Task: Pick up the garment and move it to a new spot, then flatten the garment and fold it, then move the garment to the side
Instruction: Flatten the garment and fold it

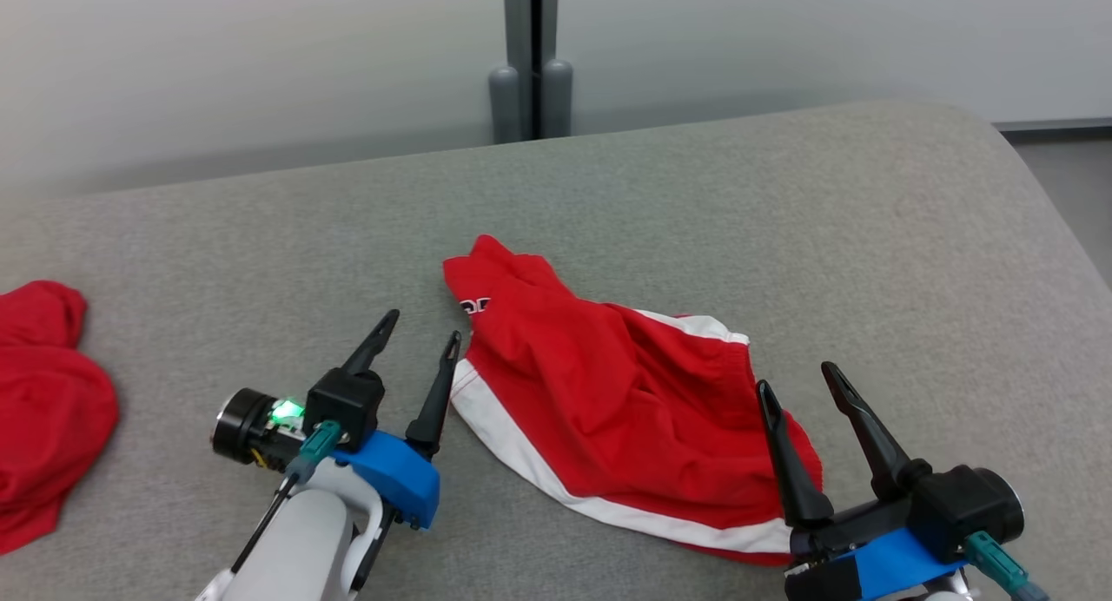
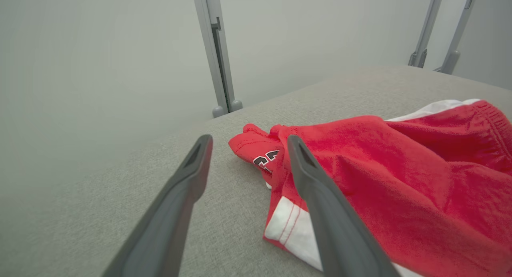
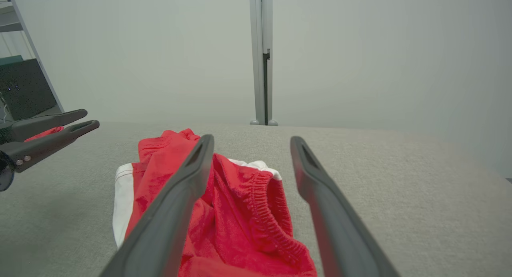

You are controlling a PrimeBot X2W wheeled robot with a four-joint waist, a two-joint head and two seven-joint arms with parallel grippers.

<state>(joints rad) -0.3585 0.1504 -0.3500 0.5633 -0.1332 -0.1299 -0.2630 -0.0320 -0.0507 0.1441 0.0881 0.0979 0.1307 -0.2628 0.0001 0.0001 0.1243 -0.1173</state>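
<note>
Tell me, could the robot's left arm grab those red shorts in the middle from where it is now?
Probably yes. The left gripper is open and sits right beside the white-trimmed edge of the shorts, with nothing between them on the grey surface.

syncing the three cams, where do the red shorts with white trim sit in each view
Head view: shorts in the middle, slightly low.
Left wrist view: shorts across the lower right.
Right wrist view: shorts at bottom, left of centre.
Shared landmark: the grey post standing beyond the shorts, at the top of every view.
</note>
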